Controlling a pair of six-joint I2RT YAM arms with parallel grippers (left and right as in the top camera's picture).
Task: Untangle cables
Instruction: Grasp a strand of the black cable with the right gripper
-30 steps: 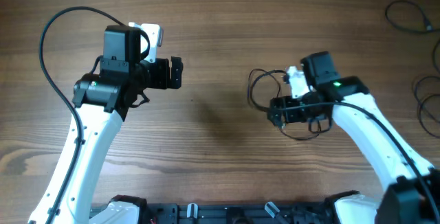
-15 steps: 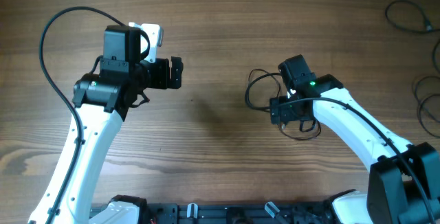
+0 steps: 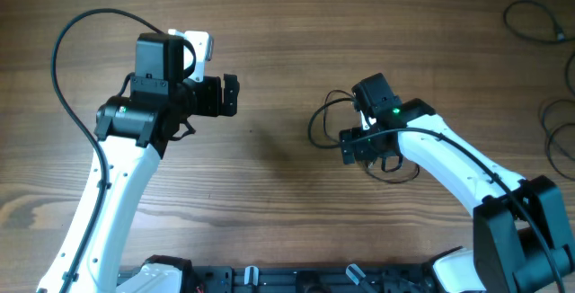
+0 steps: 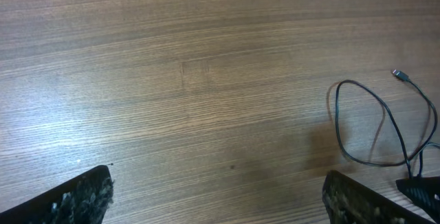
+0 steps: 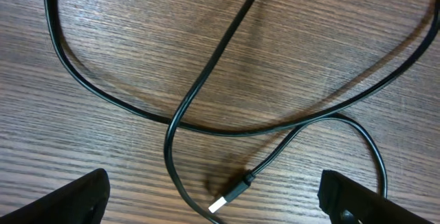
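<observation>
A thin black cable tangle [image 3: 325, 122] lies in loose loops on the wooden table, right of centre. My right gripper [image 3: 359, 147] is open and low over it. In the right wrist view the crossing cable loops [image 5: 206, 80] and a small plug with a silver tip [image 5: 230, 195] lie between the open fingers [image 5: 213, 203], not held. My left gripper [image 3: 231, 94] is open and empty, off to the left. In the left wrist view one cable loop [image 4: 371, 124] with a tiny plug end [image 4: 401, 75] shows at the right edge, beyond the open fingers [image 4: 216, 196].
More thin dark cables lie at the far right of the table, one loop near the top corner [image 3: 535, 19] and others by the right edge [image 3: 557, 136]. A thick black arm cable [image 3: 76, 46] arcs over the left side.
My right arm has moved left and turned, and the cable loops on the table have not moved. The left arm has not moved.
</observation>
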